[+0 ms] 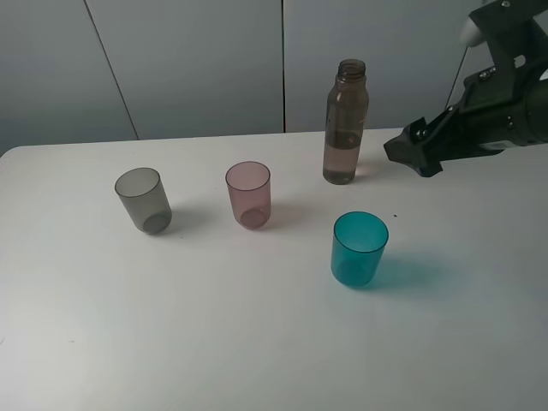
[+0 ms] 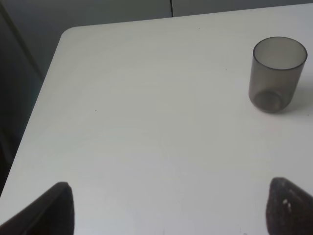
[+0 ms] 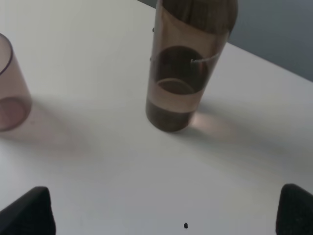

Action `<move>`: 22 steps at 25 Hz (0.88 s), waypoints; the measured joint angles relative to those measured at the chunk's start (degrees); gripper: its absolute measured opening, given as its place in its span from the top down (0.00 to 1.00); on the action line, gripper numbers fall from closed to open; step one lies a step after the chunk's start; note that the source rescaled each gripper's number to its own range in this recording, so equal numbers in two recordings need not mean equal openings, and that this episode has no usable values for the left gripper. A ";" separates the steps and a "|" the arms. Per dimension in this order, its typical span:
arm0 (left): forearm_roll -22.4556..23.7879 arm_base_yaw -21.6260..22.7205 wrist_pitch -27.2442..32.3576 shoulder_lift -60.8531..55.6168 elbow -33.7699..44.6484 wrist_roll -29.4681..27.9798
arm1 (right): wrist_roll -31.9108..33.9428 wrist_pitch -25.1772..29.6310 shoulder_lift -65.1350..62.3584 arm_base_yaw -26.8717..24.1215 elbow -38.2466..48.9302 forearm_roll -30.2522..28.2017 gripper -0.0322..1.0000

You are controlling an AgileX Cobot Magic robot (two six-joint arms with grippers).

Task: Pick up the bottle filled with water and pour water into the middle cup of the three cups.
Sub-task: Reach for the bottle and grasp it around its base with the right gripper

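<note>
Now the right pincer (image 1: 413,156) hangs spread wide and empty near the far edge of the desk (image 1: 257,342), close to the bottle (image 1: 346,124) but not touching it. The bottle stands upright and uncapped by that far edge, with water (image 1: 341,167) only in its lower part. The middle cup (image 1: 248,194) sits upright nearer the desk's centre. The teal cup (image 1: 360,248) stands toward the near edge and the grey cup (image 1: 143,199) toward the left edge. The left pincer (image 2: 171,210) is likewise spread and empty over the desk's left side.
</note>
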 joint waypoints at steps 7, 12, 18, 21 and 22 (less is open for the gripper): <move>0.00 0.00 0.00 0.00 0.00 0.00 | 10.19 -8.07 4.71 0.00 0.00 -10.85 0.07; 0.00 0.00 0.00 0.00 0.00 0.00 | 23.90 -15.68 10.64 0.00 0.00 -20.09 0.07; 0.00 0.00 0.00 0.00 0.00 0.00 | 37.23 -21.08 17.73 0.00 0.00 -31.88 0.07; 0.00 0.00 0.00 0.00 0.00 0.00 | 45.42 -27.16 20.38 0.00 0.00 -38.85 0.07; 0.00 0.00 0.00 0.00 0.00 0.00 | 48.06 -30.05 21.19 0.00 0.00 -41.19 0.07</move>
